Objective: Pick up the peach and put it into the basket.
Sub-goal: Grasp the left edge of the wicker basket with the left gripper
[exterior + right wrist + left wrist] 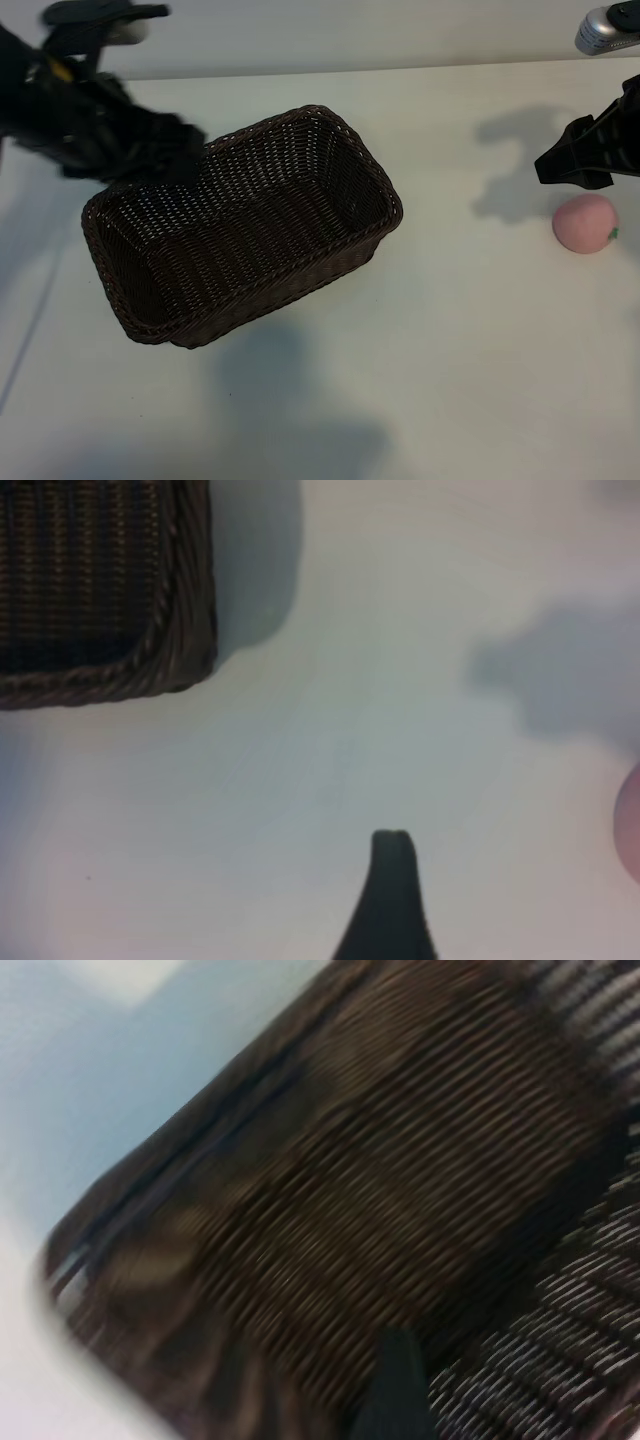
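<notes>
The peach (586, 223) sits on the white counter (450, 350) at the right, well apart from the basket (240, 225), green leaf mark showing, no writing anywhere. The right gripper (560, 165) hangs just beside it, spread wide, holding nothing. The left gripper (165, 150) hovers released over the basket's far-left rim.

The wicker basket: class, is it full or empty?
Empty. The wicker basket shows only bare weave inside; the peach lies on the table.
</notes>
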